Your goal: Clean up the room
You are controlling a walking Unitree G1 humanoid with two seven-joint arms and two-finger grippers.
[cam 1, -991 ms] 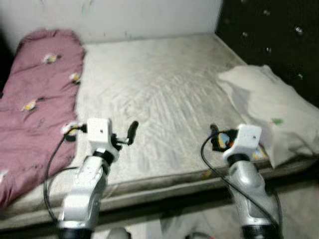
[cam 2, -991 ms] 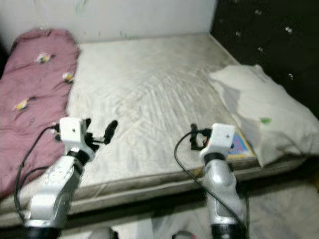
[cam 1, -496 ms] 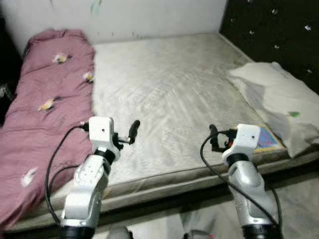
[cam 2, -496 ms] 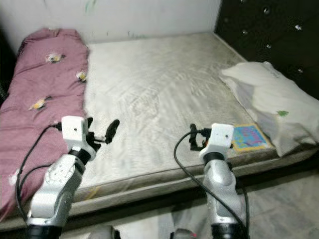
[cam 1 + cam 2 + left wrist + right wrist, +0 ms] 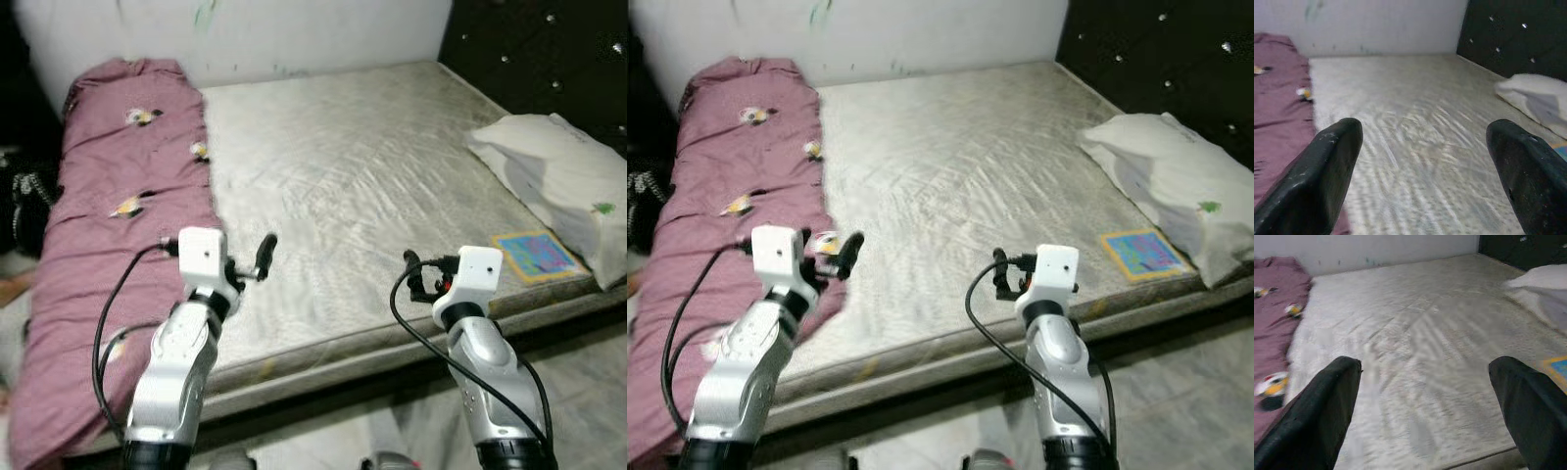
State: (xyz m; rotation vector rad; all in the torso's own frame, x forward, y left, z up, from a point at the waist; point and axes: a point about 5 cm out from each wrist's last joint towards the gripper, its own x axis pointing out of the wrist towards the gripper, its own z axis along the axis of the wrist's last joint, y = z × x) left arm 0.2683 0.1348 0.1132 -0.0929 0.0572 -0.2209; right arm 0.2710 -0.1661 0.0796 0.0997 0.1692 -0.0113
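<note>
A bed with a bare grey-white mattress (image 5: 343,166) lies before me. A maroon blanket (image 5: 118,196) with small yellow and white prints runs along its left side. At the right rests a white pillow (image 5: 558,181), with a flat colourful square (image 5: 534,255) beside it near the front edge. My left gripper (image 5: 245,266) hovers open over the blanket's edge, its fingers (image 5: 1332,161) wide apart and holding nothing. Above the mattress's front edge my right gripper (image 5: 423,276) is open too, with nothing between its fingers (image 5: 1327,401).
A black studded headboard (image 5: 539,49) stands at the right end of the bed and a white wall (image 5: 294,34) behind it. Dark items (image 5: 24,196) sit left of the blanket. Grey floor (image 5: 578,372) shows below the bed's front edge.
The camera has swung left: more of the blanket and the dark left side show, and the pillow sits nearer the right edge. Both arms keep the same pose.
</note>
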